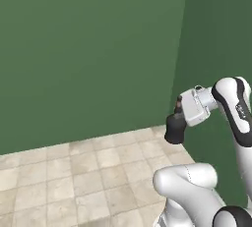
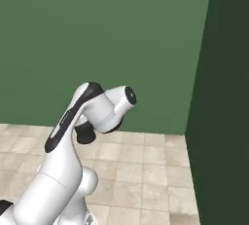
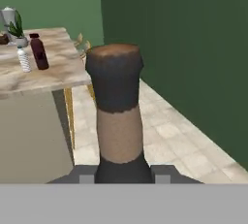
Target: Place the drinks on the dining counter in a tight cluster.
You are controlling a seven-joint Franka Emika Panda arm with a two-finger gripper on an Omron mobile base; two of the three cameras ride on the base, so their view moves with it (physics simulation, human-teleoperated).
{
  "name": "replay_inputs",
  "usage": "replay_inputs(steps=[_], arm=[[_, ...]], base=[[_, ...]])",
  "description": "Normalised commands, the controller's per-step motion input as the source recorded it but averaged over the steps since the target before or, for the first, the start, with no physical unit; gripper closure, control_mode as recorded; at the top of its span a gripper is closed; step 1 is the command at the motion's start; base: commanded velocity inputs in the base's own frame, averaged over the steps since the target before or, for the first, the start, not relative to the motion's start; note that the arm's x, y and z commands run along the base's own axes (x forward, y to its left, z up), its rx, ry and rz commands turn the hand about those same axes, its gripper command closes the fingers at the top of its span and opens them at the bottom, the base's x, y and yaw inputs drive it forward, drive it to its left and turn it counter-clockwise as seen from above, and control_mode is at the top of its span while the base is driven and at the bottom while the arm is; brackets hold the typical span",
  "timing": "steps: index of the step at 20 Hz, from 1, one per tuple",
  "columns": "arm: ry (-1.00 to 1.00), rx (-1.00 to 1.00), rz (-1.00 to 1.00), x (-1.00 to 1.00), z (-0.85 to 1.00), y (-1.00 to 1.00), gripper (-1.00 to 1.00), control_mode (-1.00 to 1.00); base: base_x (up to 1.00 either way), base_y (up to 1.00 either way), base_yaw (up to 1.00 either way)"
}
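In the hand view the squat black bottle stands right in front of the lens, its thin neck rising between my fingertips. My gripper is shut on it. From the left base view the gripper hangs in the air before a green wall, with the black bottle under it. The bottle's dark body peeks out behind the arm in the right base view. Far off at the upper left lies the dining counter, bearing the small white patterned bottle and the dark maroon bottle side by side.
A potted plant and a pale jug stand at the counter's far end. A yellow chair sits by its right edge. Green walls close off the corner ahead, above a tiled floor.
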Motion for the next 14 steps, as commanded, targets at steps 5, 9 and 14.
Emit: replay_inputs(steps=[5,9,14], arm=[[0.0,0.0,0.0,0.0,0.0,0.0,1.0,1.0],[0.0,0.0,0.0,0.0,0.0,0.0,1.0,1.0],[0.0,0.0,0.0,0.0,0.0,0.0,1.0,1.0]], base=[[0.0,0.54,0.97],[0.04,0.52,0.95],[0.44,0.14,0.79]])
